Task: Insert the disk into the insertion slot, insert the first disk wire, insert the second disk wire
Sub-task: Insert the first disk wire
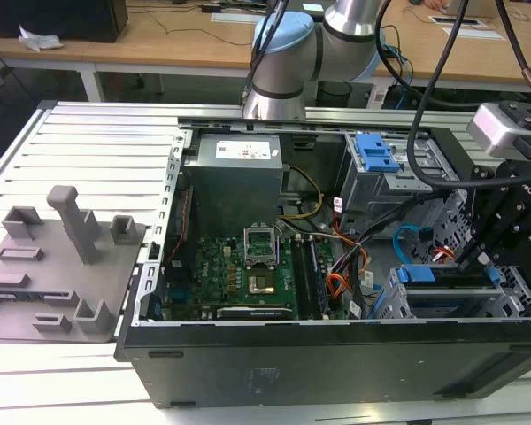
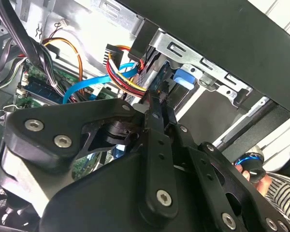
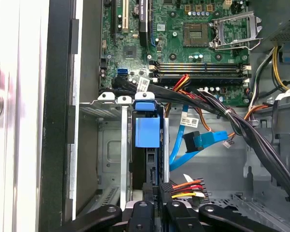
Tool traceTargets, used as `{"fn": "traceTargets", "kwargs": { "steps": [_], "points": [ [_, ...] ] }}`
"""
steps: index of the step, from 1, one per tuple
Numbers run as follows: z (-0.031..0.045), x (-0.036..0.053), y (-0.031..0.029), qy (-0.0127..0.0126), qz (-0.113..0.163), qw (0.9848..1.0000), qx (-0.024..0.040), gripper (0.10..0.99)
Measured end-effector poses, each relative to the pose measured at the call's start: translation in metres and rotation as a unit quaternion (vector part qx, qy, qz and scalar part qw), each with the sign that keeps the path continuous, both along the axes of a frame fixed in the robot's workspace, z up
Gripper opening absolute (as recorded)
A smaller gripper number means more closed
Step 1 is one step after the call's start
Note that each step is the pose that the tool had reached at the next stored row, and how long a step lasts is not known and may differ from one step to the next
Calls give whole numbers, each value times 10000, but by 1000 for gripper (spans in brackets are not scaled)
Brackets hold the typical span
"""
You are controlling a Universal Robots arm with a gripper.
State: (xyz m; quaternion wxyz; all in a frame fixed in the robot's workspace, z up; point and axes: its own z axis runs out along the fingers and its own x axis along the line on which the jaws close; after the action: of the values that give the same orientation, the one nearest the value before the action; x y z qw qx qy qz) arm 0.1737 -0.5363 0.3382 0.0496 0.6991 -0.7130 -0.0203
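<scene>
Currently, reading across the exterior view from its left: the second wire [image 3: 208,138] hangs loose and unplugged just beside the slot [image 1: 396,301], where it could snag. The disk [image 1: 418,274] sits inside the slot, blue tab outward. Your gripper [image 2: 157,102] has its fingers [image 2: 155,135] pressed close, apparently pinching the first wire [image 3: 186,186] at the disk's end. A tilted plug would jam there. Room is tight, with slot walls flanking the fingers and a black cable bundle [image 3: 232,121] crowding close.
</scene>
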Motion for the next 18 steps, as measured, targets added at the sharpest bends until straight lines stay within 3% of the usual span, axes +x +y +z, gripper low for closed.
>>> {"fn": "traceTargets", "kwargs": {
  "steps": [6, 8, 10, 15, 17, 18],
  "points": [
    [-24, 9, -3, 0, -1, 10000, 9, 165],
    [-19, 9, -3, 1, -1, 10000, 4, 239],
    [-8, 9, -3, 0, -1, 10000, 1, 239],
    [176, 9, -3, 0, -1, 10000, 5, 239],
    [300, 9, -2, 0, -1, 10000, 4, 239],
    [306, 9, -2, 1, -1, 10000, 6, 239]
  ]
}}
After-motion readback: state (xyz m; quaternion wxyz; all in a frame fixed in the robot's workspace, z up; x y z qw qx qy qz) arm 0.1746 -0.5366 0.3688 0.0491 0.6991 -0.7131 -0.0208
